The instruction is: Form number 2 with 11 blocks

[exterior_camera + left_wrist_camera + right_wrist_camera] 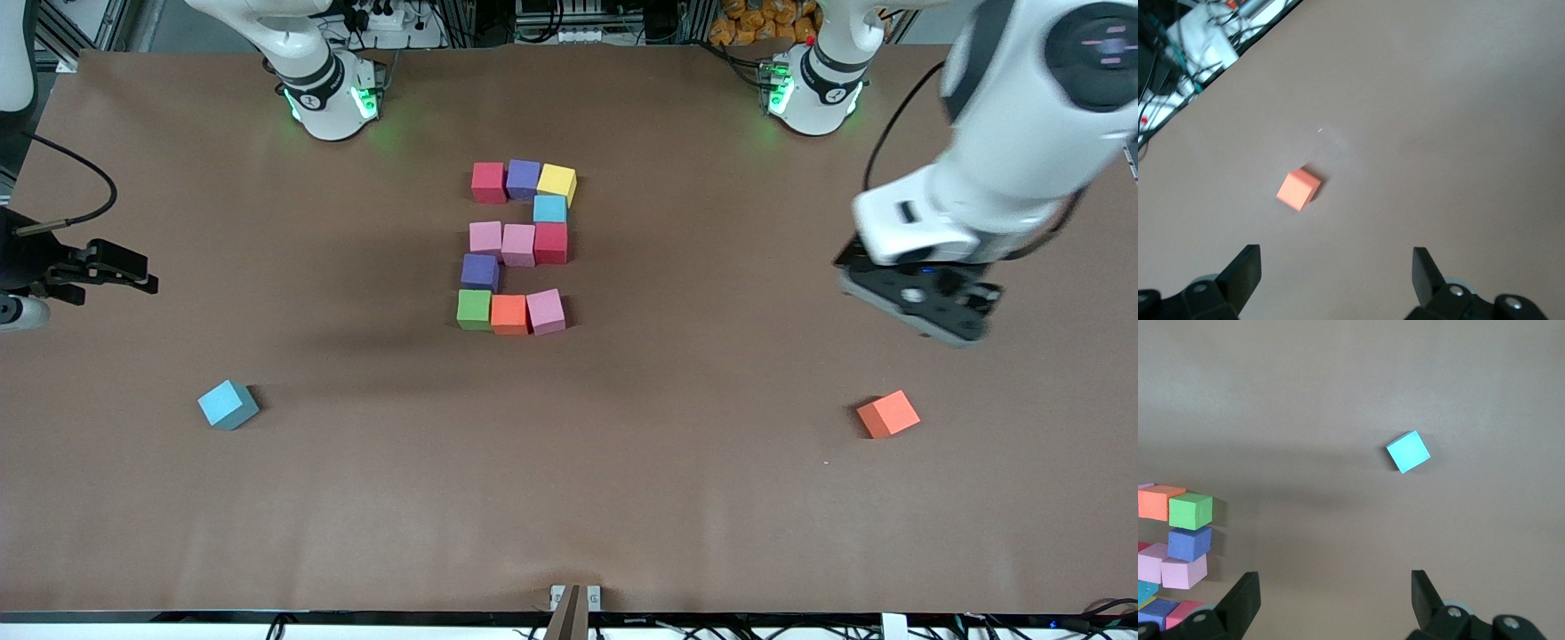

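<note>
Blocks (516, 246) are laid touching in a 2 at mid-table.
Nearer the camera, a spare light blue block (228, 404) and spare orange block (888, 414) are set apart; the left gripper (1337, 275) and right gripper (1335, 595) are spread wide, empty.

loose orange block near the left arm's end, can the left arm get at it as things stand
Probably yes. The loose orange block sits alone on bare table, nothing touching it, and the left gripper hangs nearby with its fingers spread wide.
</note>
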`<action>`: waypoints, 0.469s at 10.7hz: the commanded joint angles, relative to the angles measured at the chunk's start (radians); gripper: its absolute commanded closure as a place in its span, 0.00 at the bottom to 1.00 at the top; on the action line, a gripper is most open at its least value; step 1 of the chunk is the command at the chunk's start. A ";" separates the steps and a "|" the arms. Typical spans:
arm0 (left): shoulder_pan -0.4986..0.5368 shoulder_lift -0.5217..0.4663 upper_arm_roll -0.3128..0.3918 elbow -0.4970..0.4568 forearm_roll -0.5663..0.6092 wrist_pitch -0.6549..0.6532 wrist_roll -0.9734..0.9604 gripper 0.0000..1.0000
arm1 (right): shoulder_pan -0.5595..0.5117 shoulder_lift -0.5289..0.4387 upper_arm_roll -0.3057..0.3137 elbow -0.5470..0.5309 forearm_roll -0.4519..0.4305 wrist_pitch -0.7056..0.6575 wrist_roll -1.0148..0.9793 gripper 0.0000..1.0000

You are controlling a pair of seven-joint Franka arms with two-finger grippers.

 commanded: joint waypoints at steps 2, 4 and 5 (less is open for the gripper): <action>0.102 -0.086 0.022 -0.038 -0.121 -0.035 -0.012 0.00 | 0.011 -0.024 -0.007 -0.021 -0.011 0.002 0.017 0.00; 0.084 -0.112 0.088 -0.053 -0.150 -0.048 -0.047 0.00 | 0.011 -0.024 -0.007 -0.021 -0.011 0.002 0.017 0.00; 0.035 -0.132 0.171 -0.073 -0.184 -0.058 -0.097 0.00 | 0.009 -0.024 -0.007 -0.021 -0.011 0.002 0.017 0.00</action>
